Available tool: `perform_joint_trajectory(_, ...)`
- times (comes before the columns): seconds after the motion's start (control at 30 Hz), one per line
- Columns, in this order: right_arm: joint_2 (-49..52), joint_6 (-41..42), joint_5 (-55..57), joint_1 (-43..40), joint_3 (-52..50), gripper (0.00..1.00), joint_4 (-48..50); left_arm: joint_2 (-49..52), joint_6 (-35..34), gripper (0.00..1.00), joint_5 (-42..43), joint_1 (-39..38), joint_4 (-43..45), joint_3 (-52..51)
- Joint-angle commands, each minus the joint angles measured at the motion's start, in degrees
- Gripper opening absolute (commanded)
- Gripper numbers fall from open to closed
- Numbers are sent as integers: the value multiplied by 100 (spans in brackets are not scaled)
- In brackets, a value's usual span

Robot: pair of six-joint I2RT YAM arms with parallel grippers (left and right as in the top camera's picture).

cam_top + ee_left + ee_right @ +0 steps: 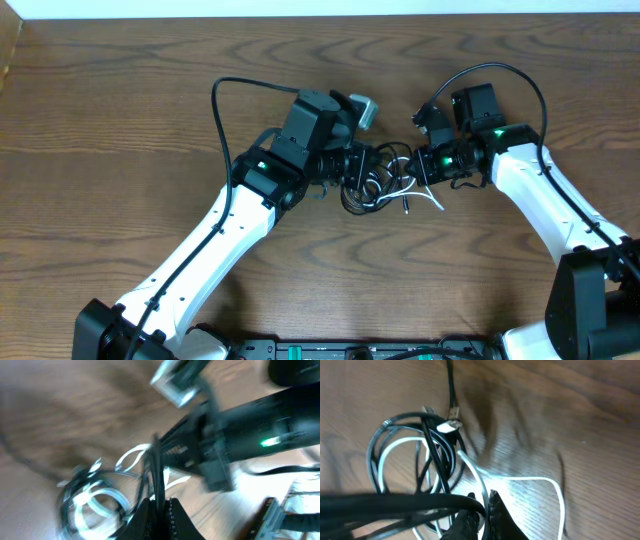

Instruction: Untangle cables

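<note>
1. The black cable [358, 200] and the white cable [430, 198] lie tangled in 1 small heap at the middle of the wooden table [120, 100], between the 2 arms.
2. The left gripper [159, 510] is clenched on a strand of the black cable, which runs straight up from between its fingers. This wrist view is blurred.
3. The right gripper [481, 510] is also closed, pinching black cable strands that come in from the left of its wrist view.
4. The white cable runs right up to the right fingertips; whether it is pinched too, I cannot tell.
5. Black loops cross over a white loop, and 2 small plug ends [449, 424] lie together at the top of the coil.
6. 1 white stretch bends away over bare wood.
</note>
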Motion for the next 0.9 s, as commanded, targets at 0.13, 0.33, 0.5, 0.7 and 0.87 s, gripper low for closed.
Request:
perform_joint_trajectory(0.13,-293,391,1615,-177,-13,1,-323,24,74,7,-1847,2,-776,31)
perform_joint_trajectory(0.33,-601,957,2636,-420,-13,1,-566,313,101,8,-2249,4,-1147,31)
perform_joint_trajectory(0.5,-966,999,2706,-640,-13,1,-542,529,98,7,-2288,2,-1176,31)
perform_joint_trajectory(0.7,-1484,1023,2726,-758,-13,1,-542,734,59,26,-2284,2,-1257,31)
perform_joint_trajectory(0.87,-1849,1025,2726,-758,-13,1,-514,750,-35,77,-1882,2,-1224,31)
